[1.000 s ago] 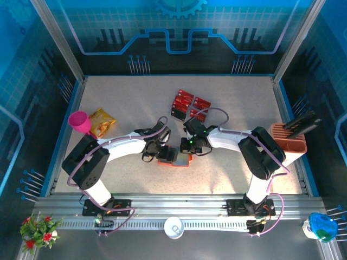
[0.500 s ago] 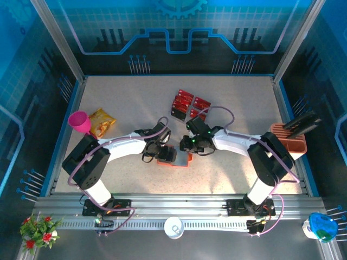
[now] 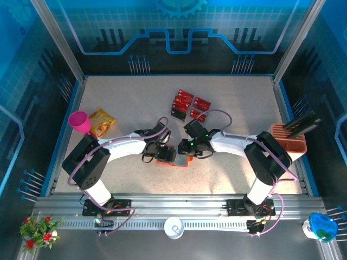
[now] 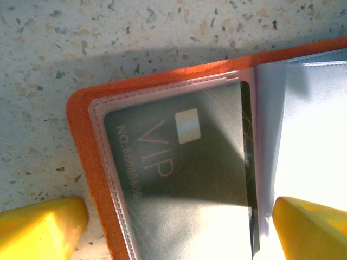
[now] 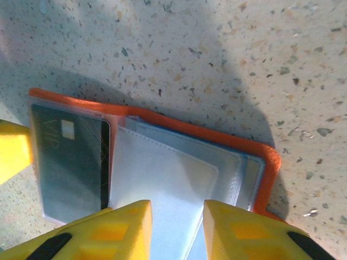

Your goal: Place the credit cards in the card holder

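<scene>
Top external view: the small orange-red folding card holder with grey and clear inner pockets is seen lying open and flat on the speckled desk, directly under both tools. The left tool is set over its left half, the right tool over its right half.

The coming move is judged to turn on the loose group of small glossy red credit cards. These lie flat just beyond the right tool, a little to its right, and apart from the holder. Their long sides appear to run roughly across that arm's reach, slightly slanted. The right arm is judged the nearer of the two.

From the left wrist, the left tool is seen spread wide and released. One finger is beside the holder's orange edge, the other over the pale pocket leaves. A dark VIP-lettered card is already seated behind the clear pocket between them.

From the right wrist, the right tool is seen only narrowly parted above the pale leaves of the card holder. Nothing is seen clamped in it.

Both arms are stretched forward and bent inward at the elbow, with the forearms converging at mid-desk and the wrists pitched down.
</scene>
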